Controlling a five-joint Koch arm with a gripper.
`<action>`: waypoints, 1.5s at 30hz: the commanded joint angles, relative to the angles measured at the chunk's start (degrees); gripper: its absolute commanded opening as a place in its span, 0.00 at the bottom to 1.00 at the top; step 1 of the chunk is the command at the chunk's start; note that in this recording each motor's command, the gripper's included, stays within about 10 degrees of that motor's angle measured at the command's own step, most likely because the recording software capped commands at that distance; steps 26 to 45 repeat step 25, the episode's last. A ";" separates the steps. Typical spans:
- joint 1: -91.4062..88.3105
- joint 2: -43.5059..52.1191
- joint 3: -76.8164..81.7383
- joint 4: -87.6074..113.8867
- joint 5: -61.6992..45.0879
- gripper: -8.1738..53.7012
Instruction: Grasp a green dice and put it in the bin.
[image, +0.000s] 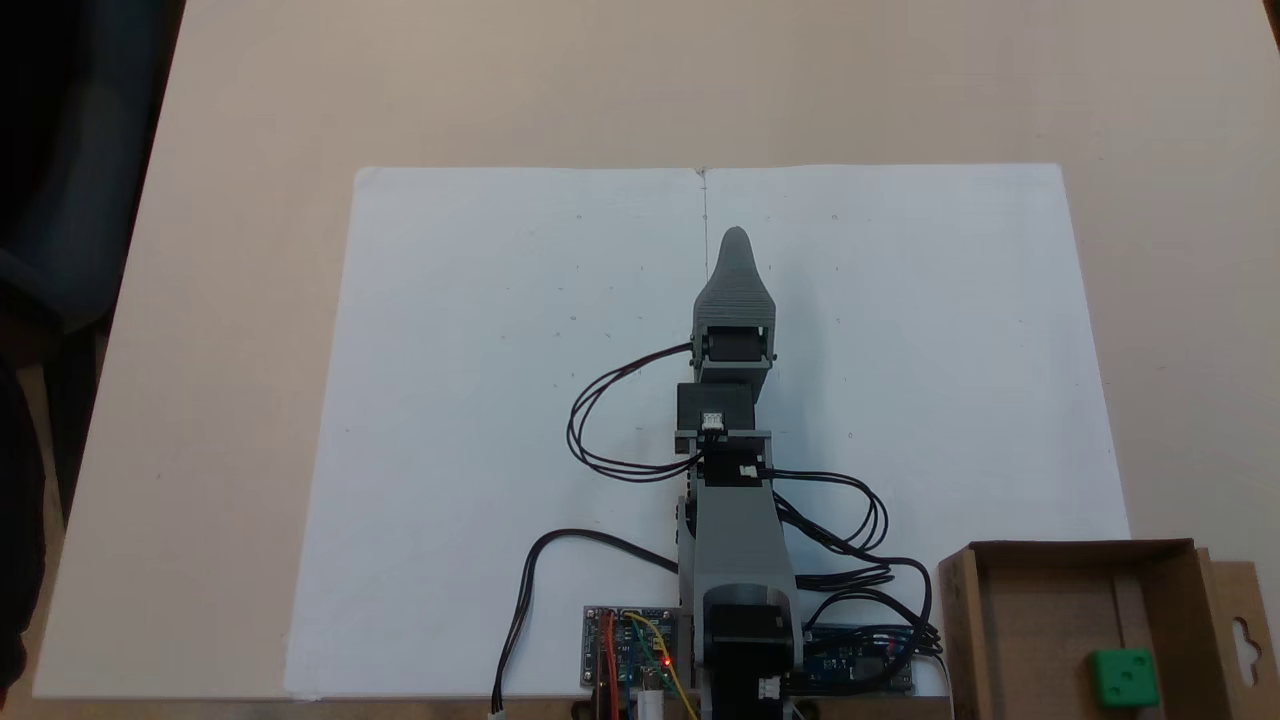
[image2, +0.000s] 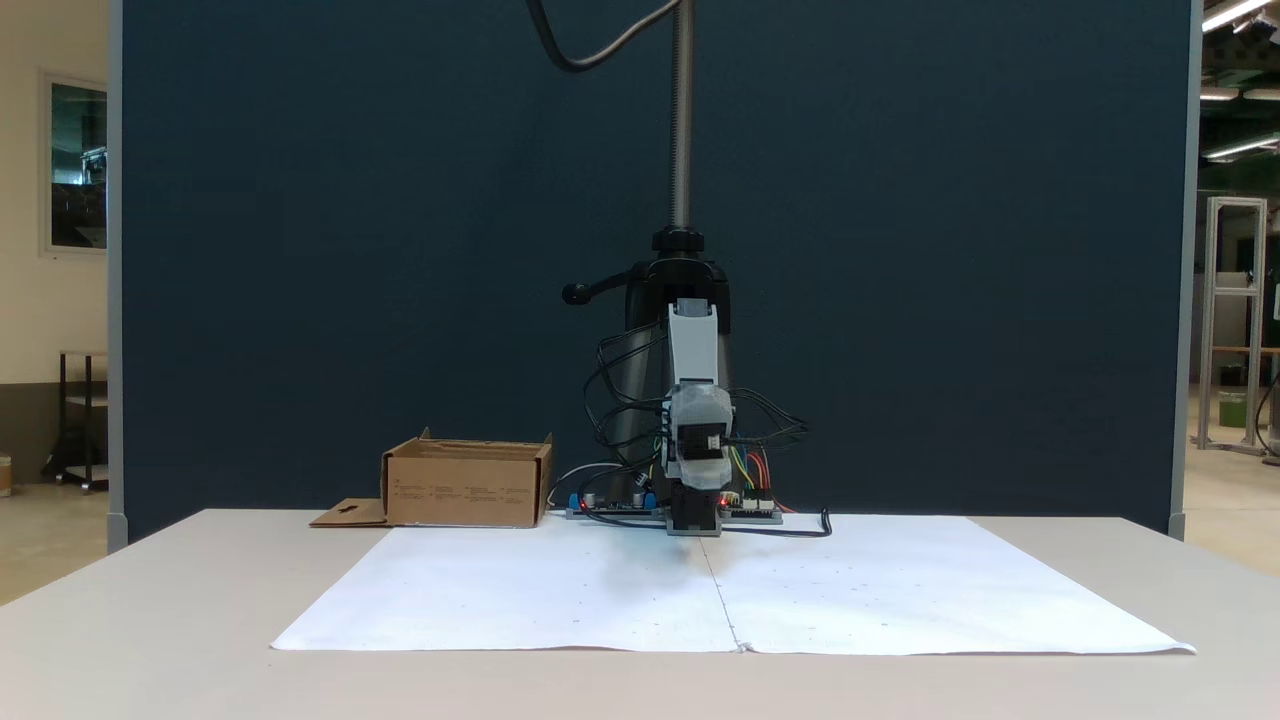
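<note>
The green dice (image: 1125, 678) lies inside the bin (image: 1080, 548), a brown cardboard box at the lower right of a fixed view; several dark pips face up. From the front the bin (image2: 465, 490) stands left of the arm and its walls hide the dice. My gripper (image: 735, 240) points away from the base over the middle of the white sheet, far from the bin. It is a single grey pointed shell from above, with one jaw behind the other. From the front the gripper (image2: 698, 475) faces the camera, with nothing visible in it.
A white paper sheet (image: 500, 400) covers the middle of the beige table. Circuit boards (image: 630, 650) and looping black cables (image: 600, 420) lie around the arm's base. The bin's flap (image: 1245, 640) sticks out sideways. A camera pole (image2: 682, 120) rises behind the arm.
</note>
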 joint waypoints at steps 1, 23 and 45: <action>-0.44 6.77 4.22 -8.42 -4.22 0.84; 1.76 6.50 4.22 -21.36 -4.22 0.85; 1.67 6.50 4.22 -21.36 -4.22 0.85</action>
